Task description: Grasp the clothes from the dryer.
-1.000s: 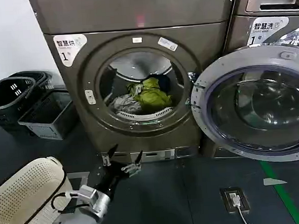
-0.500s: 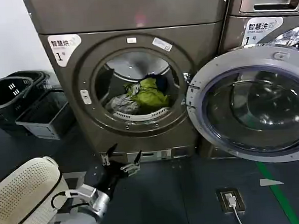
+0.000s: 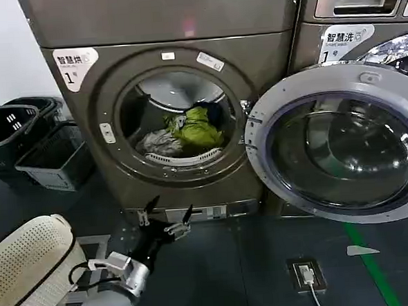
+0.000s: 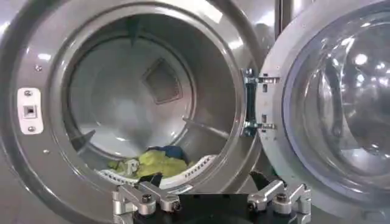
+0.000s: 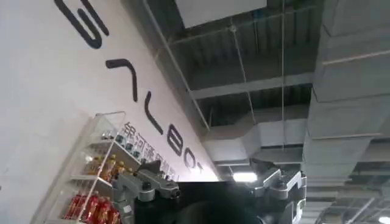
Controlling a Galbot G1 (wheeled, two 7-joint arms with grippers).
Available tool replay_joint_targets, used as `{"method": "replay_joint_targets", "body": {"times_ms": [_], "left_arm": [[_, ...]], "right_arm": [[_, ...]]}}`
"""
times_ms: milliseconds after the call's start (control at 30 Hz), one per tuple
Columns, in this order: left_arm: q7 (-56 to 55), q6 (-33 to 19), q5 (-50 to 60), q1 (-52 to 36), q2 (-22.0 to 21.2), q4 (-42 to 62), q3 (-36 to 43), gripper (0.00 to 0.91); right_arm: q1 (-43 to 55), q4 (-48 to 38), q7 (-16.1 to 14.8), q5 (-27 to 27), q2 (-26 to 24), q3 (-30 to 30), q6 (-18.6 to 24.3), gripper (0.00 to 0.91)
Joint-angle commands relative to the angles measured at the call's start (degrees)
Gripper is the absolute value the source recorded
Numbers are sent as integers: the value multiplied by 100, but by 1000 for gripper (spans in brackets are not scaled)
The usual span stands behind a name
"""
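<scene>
Silver arm, blk two-finger hand

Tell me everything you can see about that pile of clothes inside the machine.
The clothes lie in a loose, crumpled heap of soft fabric at the bottom of the drum of the dryer, just behind the port's lower rim. A lime-green piece sits on top toward the open door, a pale grey-white one beside it, something dark blue behind. Nothing grips them; the left gripper hangs outside, below the port.
</scene>
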Motion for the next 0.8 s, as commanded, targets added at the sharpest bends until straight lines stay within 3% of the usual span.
{"method": "replay_joint_targets", "body": {"times_ms": [33,433,600,800], "left_arm": [[-1,-1,18,22,-28,-10,6,907],[-18,6,36,24,-17,-21,-11,907],[-24,6,36,24,-6,-27,-10,907],[-54,-13,159,53,-8,-45,-9,907]], "right_arm": [[8,-5,-4,-2,-18,-32,7,907],[50,0,-15,-170,16,-53,42,907],[13,-76,183,-536,-14,-66,126,907],[-1,-87,122,-323,-16,1,208,907]]}}
